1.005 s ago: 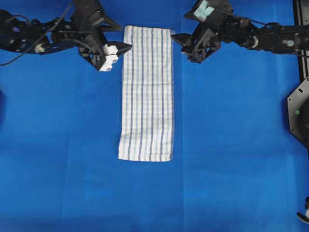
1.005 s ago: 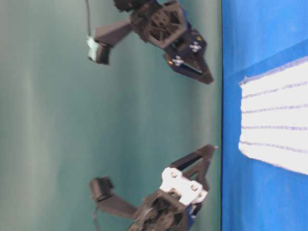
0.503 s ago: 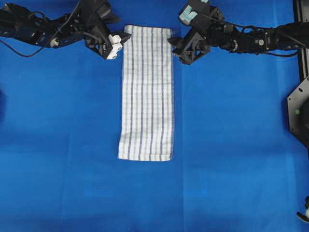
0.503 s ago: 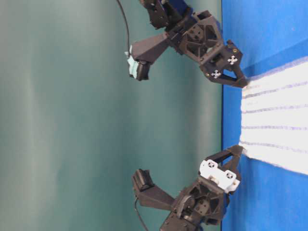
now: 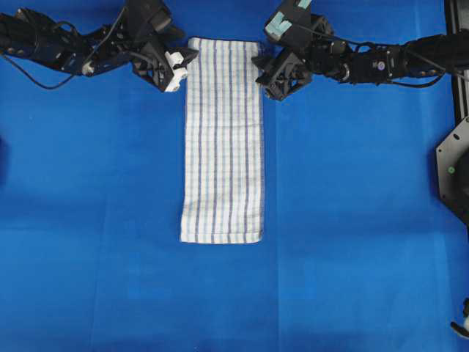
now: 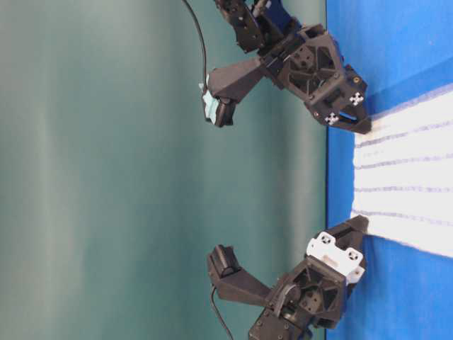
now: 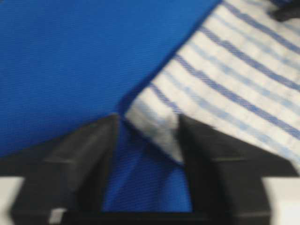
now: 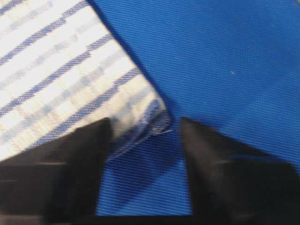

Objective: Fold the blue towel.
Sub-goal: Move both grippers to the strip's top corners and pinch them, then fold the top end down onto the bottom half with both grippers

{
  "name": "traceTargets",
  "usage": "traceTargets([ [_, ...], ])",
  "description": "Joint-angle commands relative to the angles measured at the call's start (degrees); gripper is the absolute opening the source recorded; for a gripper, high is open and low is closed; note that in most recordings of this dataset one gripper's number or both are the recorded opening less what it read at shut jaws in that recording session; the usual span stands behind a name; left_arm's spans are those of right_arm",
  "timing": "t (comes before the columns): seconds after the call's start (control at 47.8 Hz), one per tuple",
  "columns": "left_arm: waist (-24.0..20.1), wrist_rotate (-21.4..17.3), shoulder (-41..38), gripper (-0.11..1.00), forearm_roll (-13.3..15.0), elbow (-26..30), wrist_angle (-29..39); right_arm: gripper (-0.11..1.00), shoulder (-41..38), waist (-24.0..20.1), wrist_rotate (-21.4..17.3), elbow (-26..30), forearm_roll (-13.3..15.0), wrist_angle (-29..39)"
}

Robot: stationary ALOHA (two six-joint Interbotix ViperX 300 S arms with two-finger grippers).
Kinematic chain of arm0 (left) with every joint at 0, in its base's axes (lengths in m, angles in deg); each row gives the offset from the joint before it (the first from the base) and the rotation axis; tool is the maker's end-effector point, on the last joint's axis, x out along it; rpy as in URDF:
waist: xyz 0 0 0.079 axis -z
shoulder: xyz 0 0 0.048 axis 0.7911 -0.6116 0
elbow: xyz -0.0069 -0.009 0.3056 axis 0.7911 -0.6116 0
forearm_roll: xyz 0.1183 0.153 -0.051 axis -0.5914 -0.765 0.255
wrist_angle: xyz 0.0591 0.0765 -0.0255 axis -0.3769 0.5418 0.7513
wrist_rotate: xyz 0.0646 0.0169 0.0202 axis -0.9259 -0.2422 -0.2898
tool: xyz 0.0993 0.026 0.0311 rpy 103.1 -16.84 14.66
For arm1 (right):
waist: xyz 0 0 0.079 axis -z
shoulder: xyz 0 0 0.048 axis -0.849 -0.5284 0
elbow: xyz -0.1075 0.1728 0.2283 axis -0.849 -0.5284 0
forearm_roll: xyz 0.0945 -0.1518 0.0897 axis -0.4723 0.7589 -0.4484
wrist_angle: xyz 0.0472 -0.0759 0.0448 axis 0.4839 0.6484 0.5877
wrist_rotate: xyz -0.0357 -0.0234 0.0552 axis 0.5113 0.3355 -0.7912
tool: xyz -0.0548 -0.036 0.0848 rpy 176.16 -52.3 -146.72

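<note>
I have just lowered my left end effector (image 5: 178, 67) and right end effector (image 5: 265, 75) onto the blue towel (image 5: 223, 143)'s far corners, jaws apart and narrowing, readying the fold.

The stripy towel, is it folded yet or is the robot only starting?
Only starting. The towel lies flat as a long strip. The left gripper and right gripper each straddle a far corner, jaws not yet pinched. Lifting those corners and folding them over is still left.
</note>
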Motion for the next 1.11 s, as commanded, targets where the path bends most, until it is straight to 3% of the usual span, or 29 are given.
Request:
traceTargets([
  [0.0, 0.8, -0.2, 0.6, 0.32, -0.3, 0.9, -0.5, 0.47, 0.5, 0.2, 0.2, 0.7, -0.2, -0.2],
  [0.126, 1.8, -1.0, 0.1, 0.07, -0.3, 0.9, -1.3, 0.17, 0.5, -0.2, 0.2, 0.4, -0.2, -0.1],
  [0.209, 2.3, -2.0, 0.0, 0.04, -0.3, 0.9, -2.2, 0.05, 0.5, -0.5, 0.2, 0.5, -0.2, 0.0],
  [0.586, 2.2, -2.9, 0.6, 0.04, -0.3, 1.2, -3.3, 0.04, 0.6, -0.9, 0.2, 0.7, -0.2, 0.0],
  [0.817, 1.5, -6.6, 4.6, 0.04, -0.3, 0.8, -1.8, 0.04, 3.9, -1.0, 0.2, 0.1, -0.2, 0.0],
  [1.089, 1.5, -8.1, 8.6, 0.04, -0.2, 0.4, 1.6, 0.04, 6.2, -1.4, 0.1, -0.4, -0.2, 0.0],
])
